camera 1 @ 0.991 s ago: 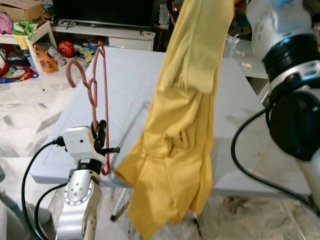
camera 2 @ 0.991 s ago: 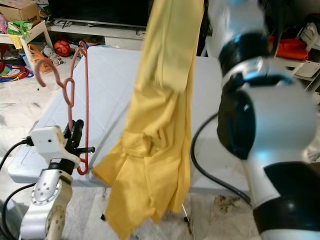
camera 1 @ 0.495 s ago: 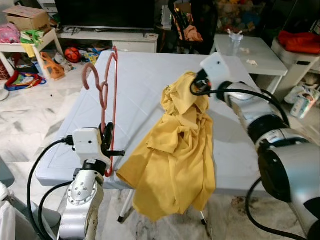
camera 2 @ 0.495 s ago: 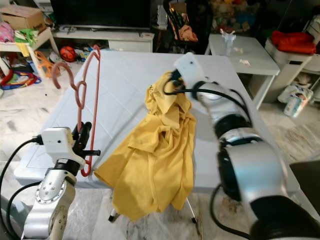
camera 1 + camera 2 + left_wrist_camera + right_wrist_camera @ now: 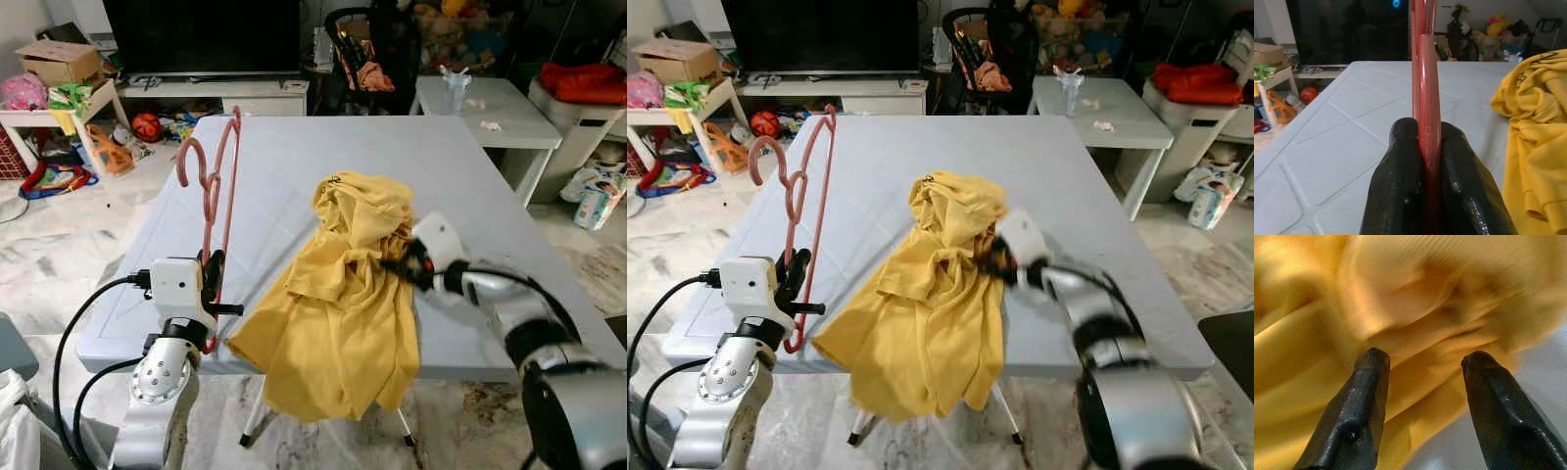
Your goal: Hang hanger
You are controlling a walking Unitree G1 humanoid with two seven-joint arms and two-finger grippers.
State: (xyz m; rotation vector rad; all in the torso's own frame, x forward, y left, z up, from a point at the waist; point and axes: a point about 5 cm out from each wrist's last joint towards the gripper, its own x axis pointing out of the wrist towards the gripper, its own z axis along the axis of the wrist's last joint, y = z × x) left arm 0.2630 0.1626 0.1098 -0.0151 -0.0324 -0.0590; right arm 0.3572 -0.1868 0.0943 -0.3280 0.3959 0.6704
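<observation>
gripping a shoulder bar of a red hanger (image 5: 217, 201), the left end effector (image 5: 209, 284) sits at the near left corner of the grey surface (image 5: 323, 147) in the left eye view, its fingers pinched tight on the bar. the hanger stands upright above it, hook at the top and pointing left. a yellow garment (image 5: 343, 294) lies heaped on the middle of the surface and spills over the near edge, hanging down toward the floor. the right end effector (image 5: 400, 264) is at the garment's right side, low over the surface.

right eye view gives the same layout: hanger upright by the near left corner, garment draped over the near edge.

left wrist view: the two black fingers (image 5: 1400, 181) press on either side of the red bar, with the yellow garment lying off to one side on the surface.

right wrist view: the two black fingers (image 5: 1366, 401) stand well apart with nothing between them, their tips just before the blurred yellow cloth.
</observation>
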